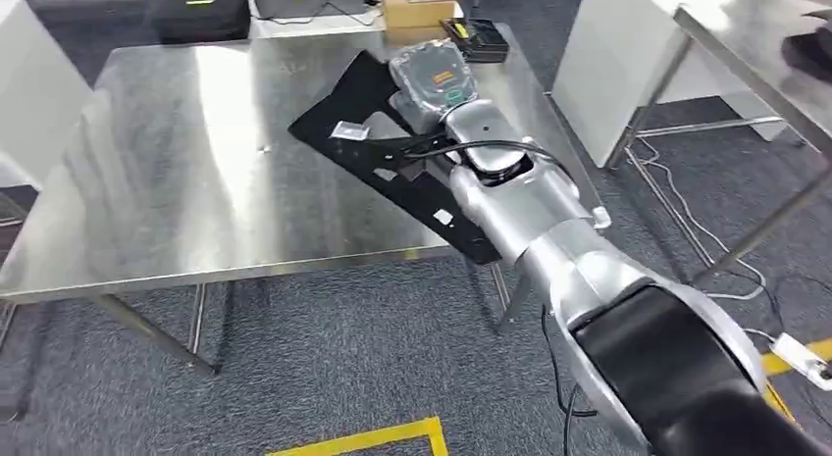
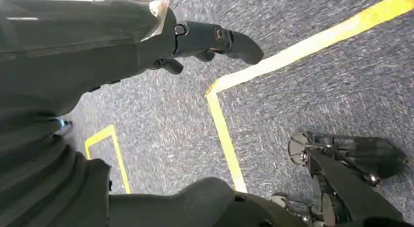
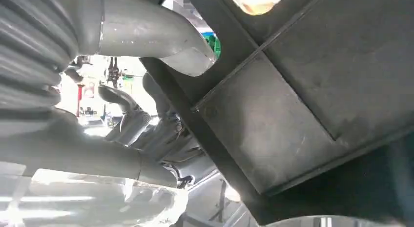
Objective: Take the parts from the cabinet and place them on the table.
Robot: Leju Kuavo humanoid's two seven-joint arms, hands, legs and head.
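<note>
1. Placing is the step in hand, as I judge it: the right hand (image 1: pixel 437 78) reaches over the steel table (image 1: pixel 177 181) with the black flat part (image 1: pixel 358 147) under it.
2. In the head view the part lies across the right half of the table top, and one corner hangs over the front edge near the silver forearm. I cannot tell if it already rests fully on the steel.
3. In the right wrist view the thick thumb (image 3: pixel 161 39) lies on one face of the dark panel (image 3: pixel 293 114) and the darker fingers (image 3: pixel 141 124) are on the other side, so the hand pinches the part.
4. The left hand (image 2: pixel 215 41) hangs over the grey carpet (image 2: pixel 161 119) with the yellow line (image 2: pixel 312 44). It holds nothing; whether its fingers are spread or curled I cannot tell.
5. To do this well, I think the hand should lower the part flat, move it further from the edge, and release only when it lies stable.
</note>
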